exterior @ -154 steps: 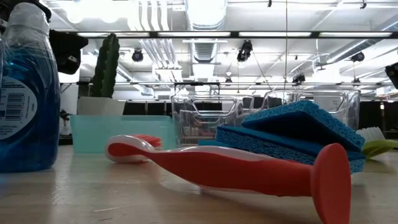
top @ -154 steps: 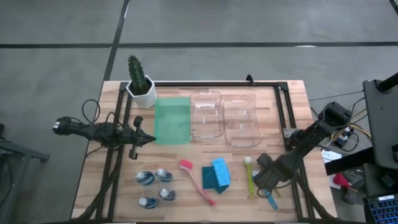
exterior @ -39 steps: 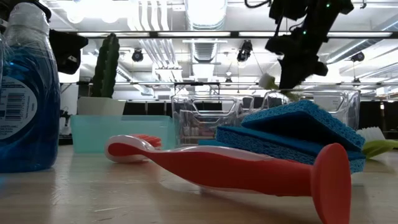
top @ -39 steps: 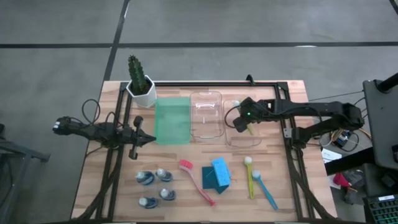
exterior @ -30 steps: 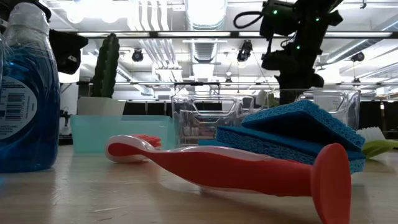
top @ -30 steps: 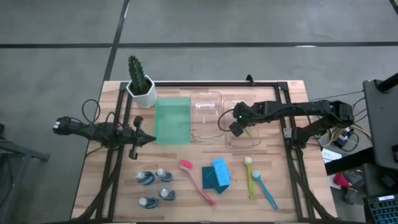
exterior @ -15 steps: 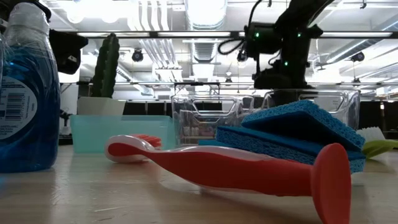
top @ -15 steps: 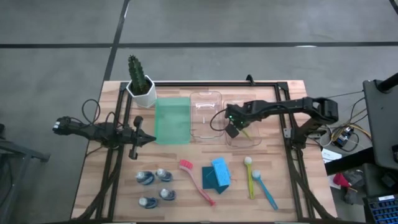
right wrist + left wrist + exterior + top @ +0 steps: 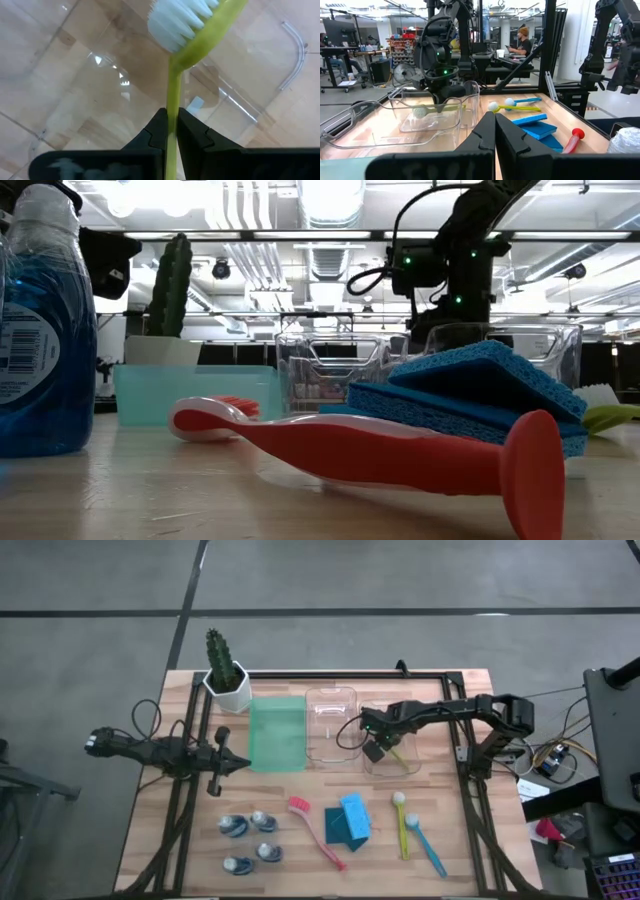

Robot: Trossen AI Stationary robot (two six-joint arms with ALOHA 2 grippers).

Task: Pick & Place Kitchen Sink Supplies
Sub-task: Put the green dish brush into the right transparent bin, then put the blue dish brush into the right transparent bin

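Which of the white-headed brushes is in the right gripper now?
A yellow-green brush, clamped by its handle in the right gripper inside the rightmost clear tray. The other yellow-green brush and the blue brush lie on the table.

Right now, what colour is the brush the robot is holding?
Yellow-green brush with white bristles, clearest in the right wrist view.

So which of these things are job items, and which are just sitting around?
Job items: yellow-green brush in the right claw, two brushes, pink brush, blue sponges, four bottles, green tray, clear trays.

Lying about: cactus.
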